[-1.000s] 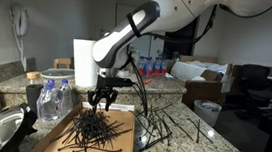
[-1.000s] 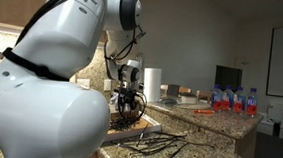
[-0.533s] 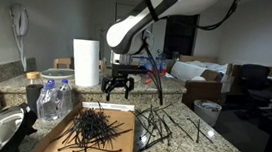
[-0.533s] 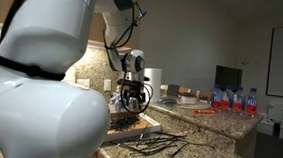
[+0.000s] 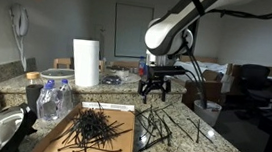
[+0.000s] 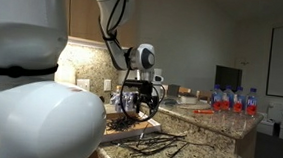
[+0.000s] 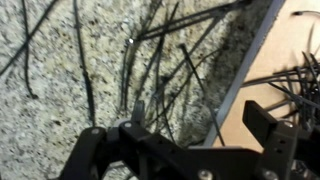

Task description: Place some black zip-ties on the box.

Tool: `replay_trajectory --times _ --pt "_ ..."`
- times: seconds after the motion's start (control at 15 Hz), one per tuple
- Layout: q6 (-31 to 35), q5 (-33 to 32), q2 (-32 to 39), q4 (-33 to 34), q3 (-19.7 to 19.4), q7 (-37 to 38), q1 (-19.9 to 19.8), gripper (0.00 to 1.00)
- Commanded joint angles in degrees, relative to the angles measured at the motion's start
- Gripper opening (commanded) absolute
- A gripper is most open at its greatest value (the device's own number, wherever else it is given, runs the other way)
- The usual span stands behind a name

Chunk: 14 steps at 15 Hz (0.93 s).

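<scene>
One flat brown cardboard box (image 5: pixel 120 112) lies on the speckled granite surface (image 5: pixel 218 146). It holds one tangled heap of black zip-ties (image 5: pixel 92 130), too many to count. A second, looser scatter of black zip-ties (image 5: pixel 172 124) lies on the granite just beside the box's edge, which the wrist view shows at the right (image 7: pixel 285 50).

The single black gripper (image 5: pixel 155 89) hangs above this scatter, apart from it, with its jaws spread and empty. One white paper-towel roll (image 5: pixel 85 63) stands behind the box. Bare granite runs between the scatter and the surface's rim.
</scene>
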Motion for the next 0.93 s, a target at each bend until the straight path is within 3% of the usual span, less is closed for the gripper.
replay_trajectory --times 0.0,0.4,0.47,0.87 --pt "-0.86 0.84 -10.35 -10.85 -2.08 -3.53 -5.06 1.00" --pt "-0.34 2.79 -14.98 -16.37 -7.93 -12.11 -11.32 1.00" --pt "-0.79 1.16 -13.24 -14.42 -6.01 -9.19 -11.43 1.00" --pt "-0.79 1.81 -13.75 -15.18 -7.01 -10.70 -12.07 1.00"
